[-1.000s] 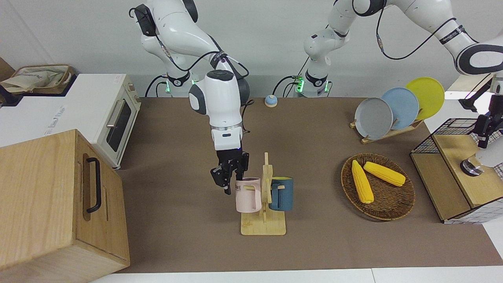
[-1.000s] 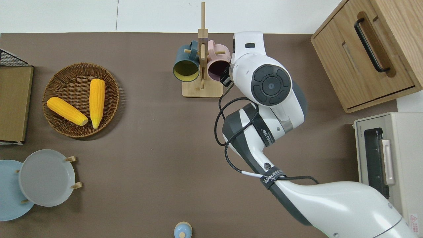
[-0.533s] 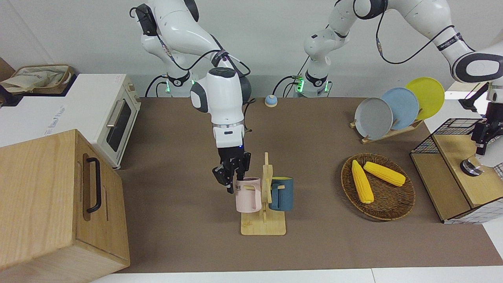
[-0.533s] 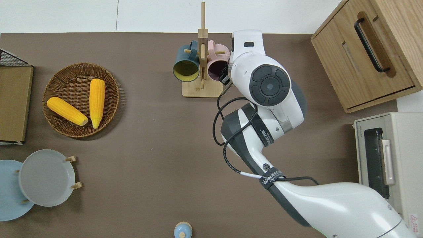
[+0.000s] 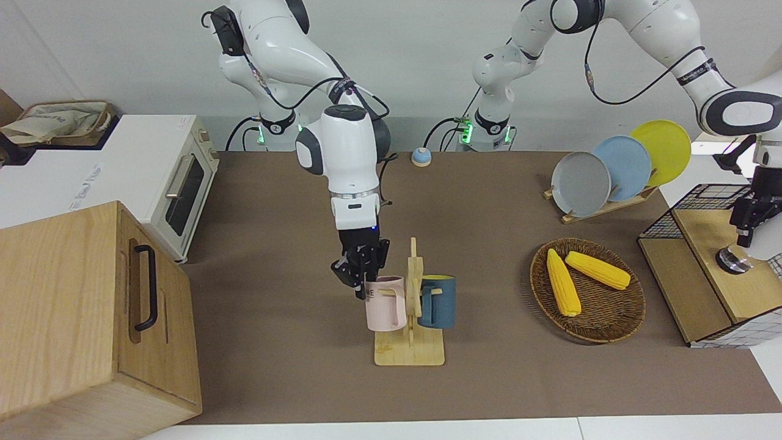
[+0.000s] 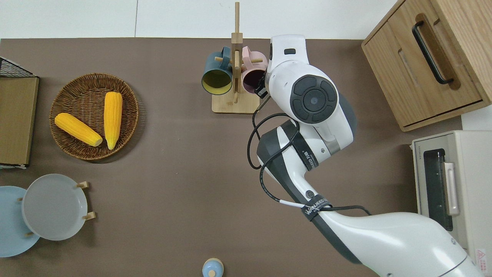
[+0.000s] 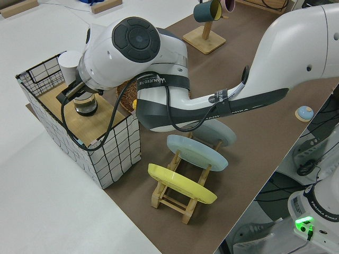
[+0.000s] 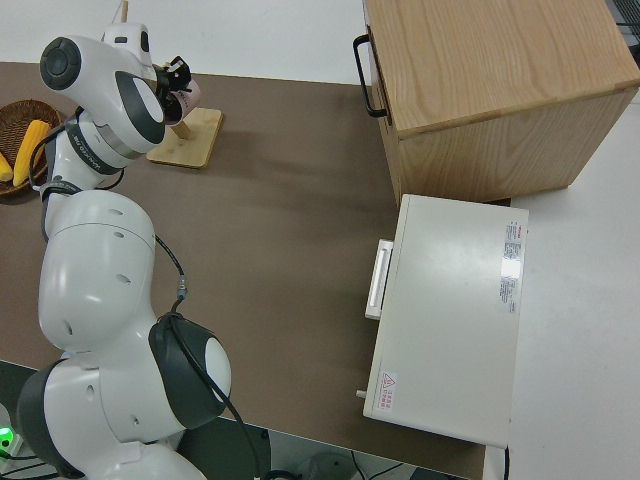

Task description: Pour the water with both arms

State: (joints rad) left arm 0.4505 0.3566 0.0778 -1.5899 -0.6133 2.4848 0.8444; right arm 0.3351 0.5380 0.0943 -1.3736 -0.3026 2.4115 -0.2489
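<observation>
Pink mug hangs on a wooden mug rack beside a dark blue mug, and the right gripper has its 2 fingers straddling the pink mug's rim on the side toward the right arm's end of the table, 1 finger outside the wall and 1 at the mouth; whether they press the wall I cannot tell. In the overhead view the rack sits at about 12 o'clock on the brown mat, close to the mat's edge farthest from the robots, with bare mat down to a small light-blue object at about 6 o'clock. At 3 o'clock stand a wooden cabinet and a white toaster oven; at 9 o'clock a wicker basket holds 2 corn cobs. The left gripper is over a wire-sided crate off the mat's edge, directly above a small glass vessel on the crate's wooden top; its finger spacing cannot be told.
</observation>
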